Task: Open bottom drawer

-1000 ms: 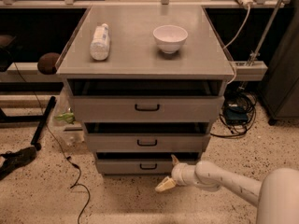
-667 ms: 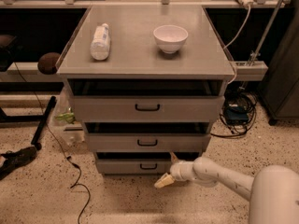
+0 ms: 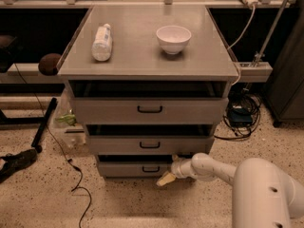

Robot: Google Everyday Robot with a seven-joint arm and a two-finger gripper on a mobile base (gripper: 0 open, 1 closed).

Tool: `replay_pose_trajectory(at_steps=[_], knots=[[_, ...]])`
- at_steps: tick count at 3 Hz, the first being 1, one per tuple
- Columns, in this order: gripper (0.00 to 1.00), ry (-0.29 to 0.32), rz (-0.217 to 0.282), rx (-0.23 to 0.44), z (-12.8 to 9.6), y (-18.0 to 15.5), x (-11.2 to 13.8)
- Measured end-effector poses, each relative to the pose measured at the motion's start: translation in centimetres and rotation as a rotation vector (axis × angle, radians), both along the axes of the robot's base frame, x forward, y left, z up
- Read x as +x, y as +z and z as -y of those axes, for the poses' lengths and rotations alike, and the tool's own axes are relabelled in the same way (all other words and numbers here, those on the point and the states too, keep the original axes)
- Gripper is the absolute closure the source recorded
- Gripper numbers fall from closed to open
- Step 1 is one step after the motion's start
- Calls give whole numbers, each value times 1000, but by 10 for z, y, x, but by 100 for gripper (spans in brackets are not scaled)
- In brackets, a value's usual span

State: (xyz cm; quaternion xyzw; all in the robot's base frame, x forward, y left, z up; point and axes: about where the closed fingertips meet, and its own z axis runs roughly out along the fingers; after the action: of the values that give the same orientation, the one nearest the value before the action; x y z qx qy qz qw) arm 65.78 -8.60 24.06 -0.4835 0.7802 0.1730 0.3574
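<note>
Noted bottom drawer (image 3: 121, 168) lowest of three in grey cabinet (image 3: 199, 112), just above speckled floor (image 3: 118, 201); black bar handle (image 3: 151, 169) centred on its front. Found hand (image 3: 166, 178) low before drawer's right end, right of handle; it is fully open. On counter (image 3: 137, 58): bottle (image 3: 101, 42) lying flat, white bowl (image 3: 173, 38).

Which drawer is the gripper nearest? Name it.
The bottom drawer, narrowest of the three; the gripper sits low at its front, right of the handle, below the middle drawer and top drawer.
</note>
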Motion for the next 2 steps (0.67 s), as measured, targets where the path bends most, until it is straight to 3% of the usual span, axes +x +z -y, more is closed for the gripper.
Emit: replay_pose_trajectory(at_steps=[2], knots=[[0,-37,-49,-38,10,-24,20]])
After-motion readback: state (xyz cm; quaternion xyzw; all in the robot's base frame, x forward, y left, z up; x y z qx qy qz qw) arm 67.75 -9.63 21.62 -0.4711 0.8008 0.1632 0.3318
